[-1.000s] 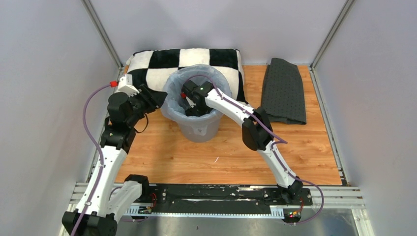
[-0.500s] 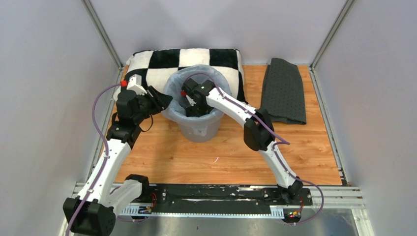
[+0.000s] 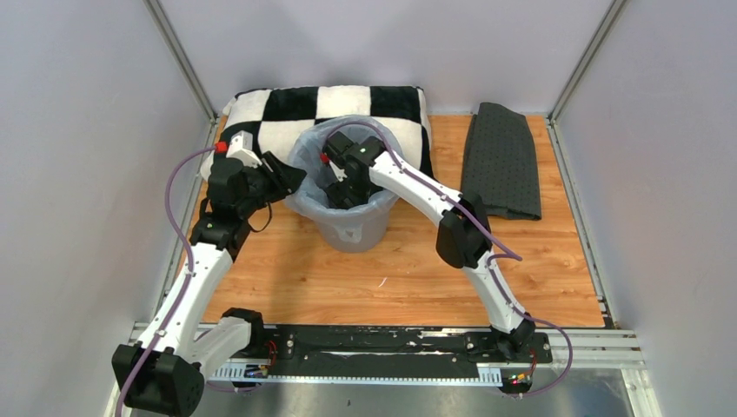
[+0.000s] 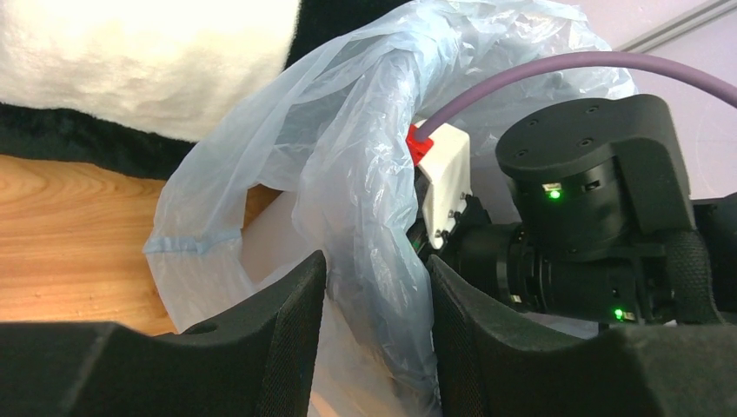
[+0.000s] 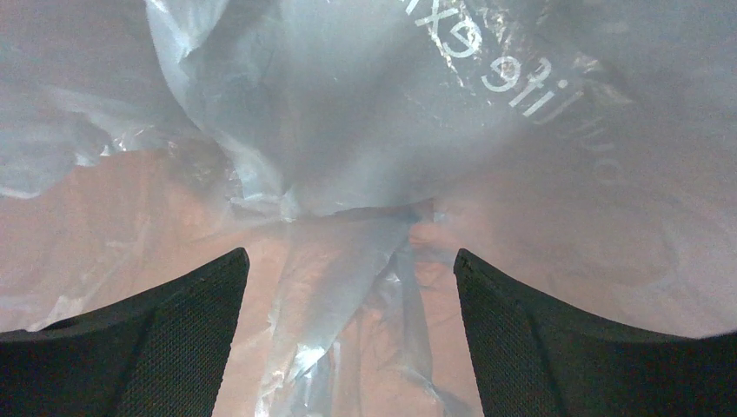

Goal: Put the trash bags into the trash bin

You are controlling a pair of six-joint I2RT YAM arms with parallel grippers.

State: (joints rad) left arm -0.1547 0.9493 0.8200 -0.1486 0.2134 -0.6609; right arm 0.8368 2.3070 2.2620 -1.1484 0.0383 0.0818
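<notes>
Trash bag (image 4: pixel 348 148) lines the trash bin (image 3: pixel 356 230) near the table's far edge. The right gripper (image 5: pixel 348 261) is wide apart inside the bag. The left gripper (image 4: pixel 375 269) is narrow around a fold of bag, and I cannot tell if it squeezes.

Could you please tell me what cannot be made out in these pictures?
Top view: right gripper tips, hidden inside the bin by its own wrist.
Left wrist view: whether the left gripper pinches the bag; film fills the gap.
Right wrist view: lettering, cut off at the top edge.

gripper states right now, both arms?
Left gripper: part open around the trash bag.
Right gripper: open, holding nothing, down inside the trash bin.
</notes>
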